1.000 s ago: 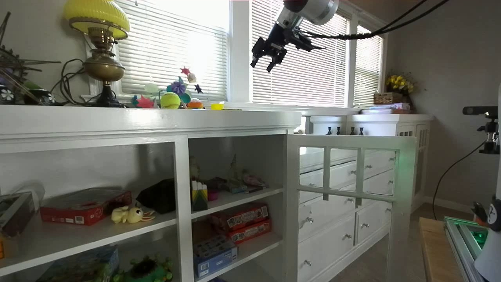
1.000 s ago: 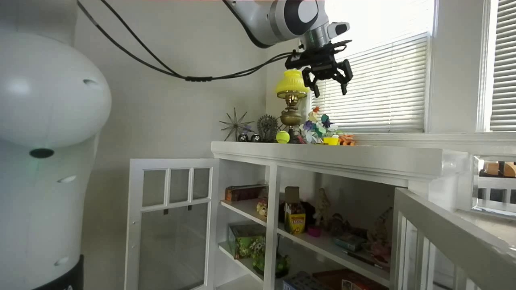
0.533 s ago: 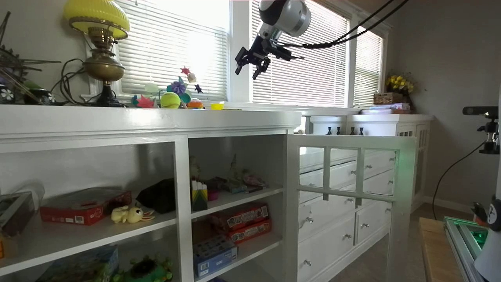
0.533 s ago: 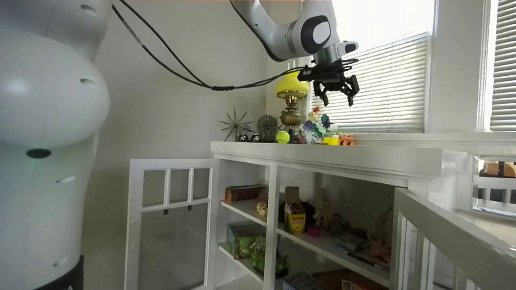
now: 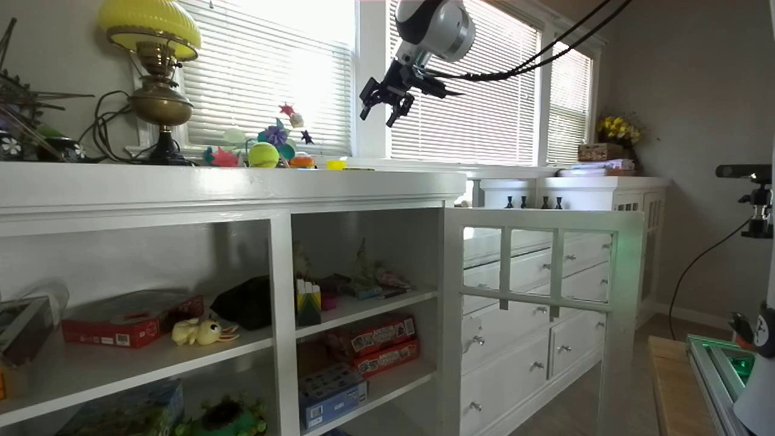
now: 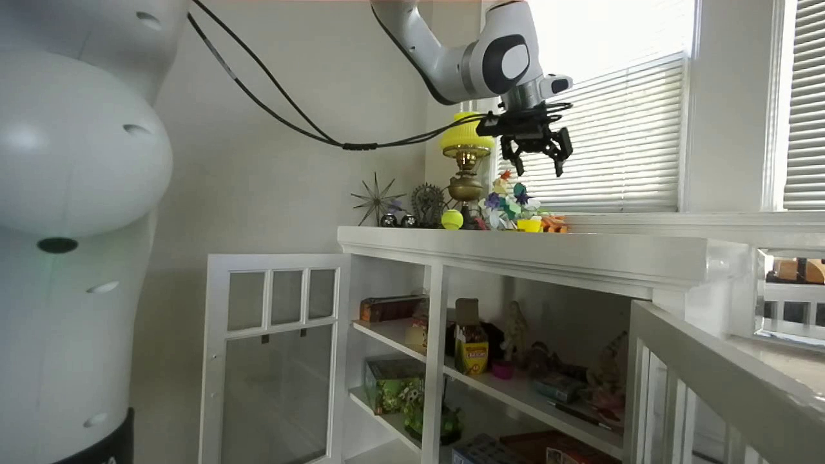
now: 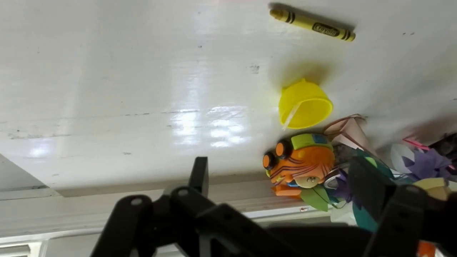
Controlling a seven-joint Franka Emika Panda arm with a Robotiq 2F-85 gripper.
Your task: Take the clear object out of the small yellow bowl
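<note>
On the white bench, below the wide, empty claw, sits the bowl, its clear strip slanting out toward the wrist view's lower left.

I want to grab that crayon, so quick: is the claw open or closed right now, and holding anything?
Claw: open, holding nothing, up in the air and not touching the yellow bowl.

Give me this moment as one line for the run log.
gripper: open, empty, above cabinet | bowl: upright on cabinet | clear strip: in bowl, end past rim | grasp: not yet
</note>
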